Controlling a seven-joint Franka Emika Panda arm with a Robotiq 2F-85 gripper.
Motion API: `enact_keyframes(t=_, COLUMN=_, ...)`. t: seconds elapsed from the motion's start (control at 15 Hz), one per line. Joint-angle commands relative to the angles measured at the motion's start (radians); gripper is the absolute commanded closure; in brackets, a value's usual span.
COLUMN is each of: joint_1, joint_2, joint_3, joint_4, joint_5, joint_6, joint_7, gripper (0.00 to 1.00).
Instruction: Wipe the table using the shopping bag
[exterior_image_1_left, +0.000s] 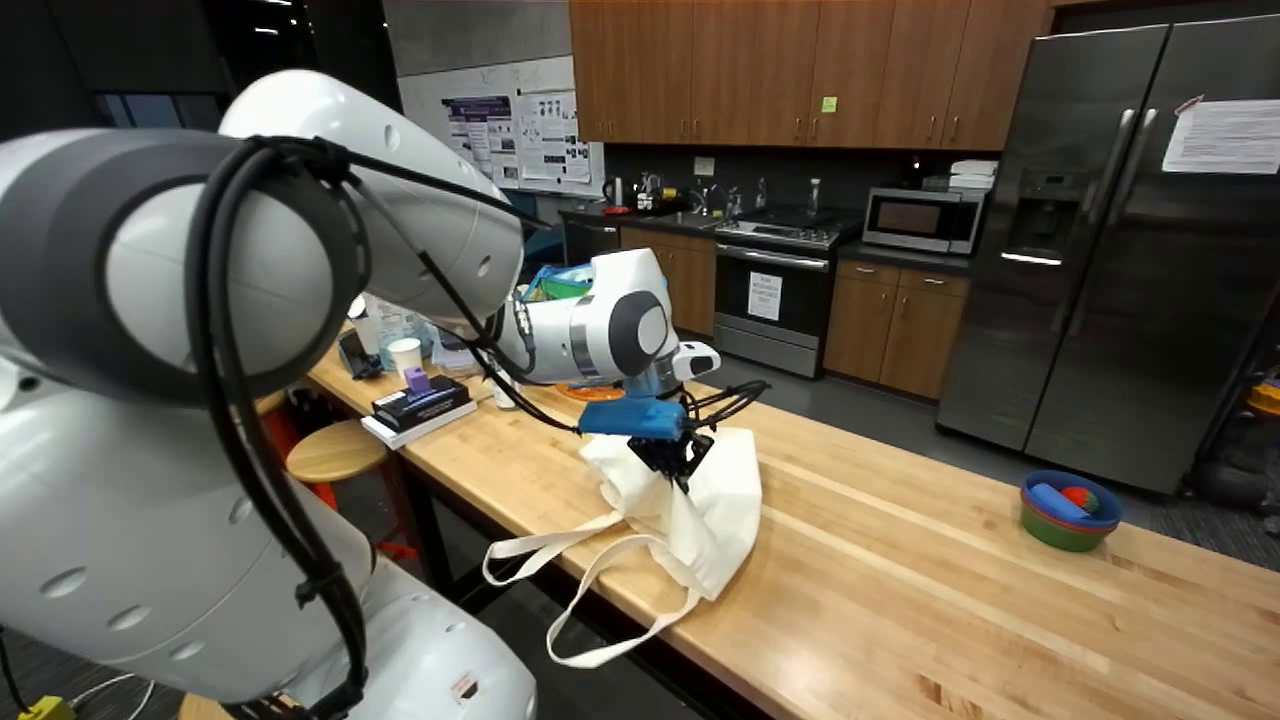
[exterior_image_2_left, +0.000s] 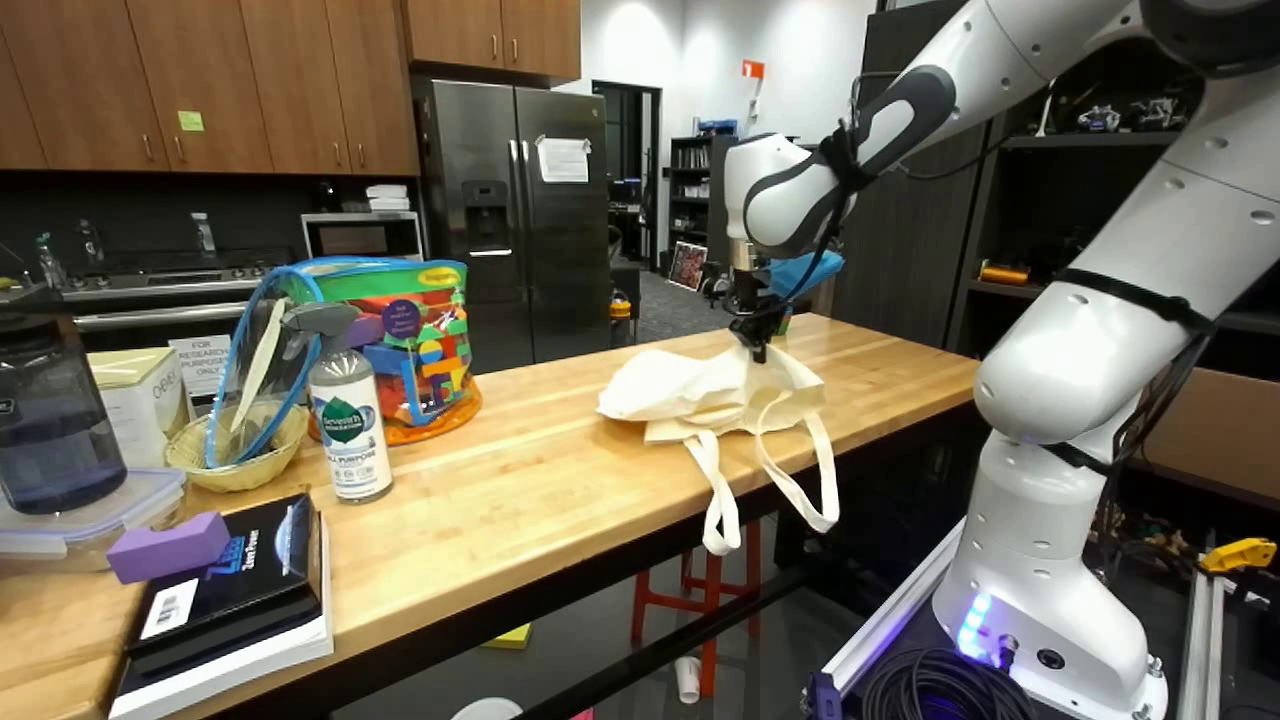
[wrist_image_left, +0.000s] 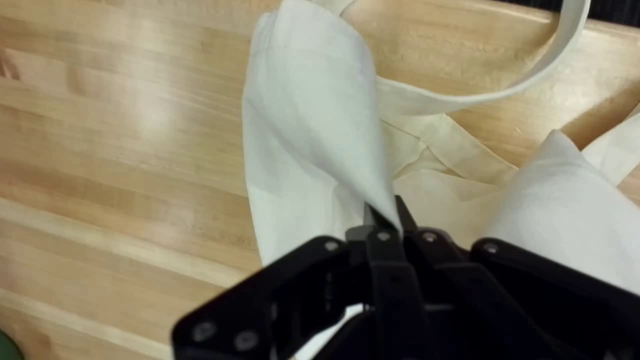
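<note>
Claw (wrist_image_left: 387, 222) clamped on a pinched fold of the cream cloth tote bag (exterior_image_1_left: 725, 530). Bag lies slumped and wrinkled on the butcher-block counter (exterior_image_1_left: 900, 560), at the robot-side edge; both loop handles (exterior_image_2_left: 828, 480) hang over it. Stacked bowls (exterior_image_1_left: 1065, 538) sit well apart from the bag, Seventh Generation spray bottle (exterior_image_2_left: 352, 430) upright on the opposite side.

Long, light butcher-block wood table (exterior_image_1_left: 900, 560), plank strips showing, runs approx. 10 to 4 o'clock in an exterior view. Limp cream-white cloth tote bag (exterior_image_1_left: 735, 490) lies on it, wrinkled, w/ a fold pinched up nr. its middle. Both long loop handles (exterior_image_1_left: 580, 532) hang over the edge, approx. 7–8 o'clock.
</note>
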Motion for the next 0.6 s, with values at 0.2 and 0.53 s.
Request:
enact_keyframes(t=0.2, joint_1=-0.111, joint_2=-0.141, joint_3=-0.029, joint_4=-0.114, joint_5=-0.092, joint_6=-0.052, joint_7=0.069, gripper=1.0)
enact_keyframes(t=0.53, joint_1=-0.18, joint_2=-0.14, joint_3=-0.047, joint_4=-0.099, joint_5=-0.144, joint_6=-0.066, joint_7=0.078, gripper=1.0)
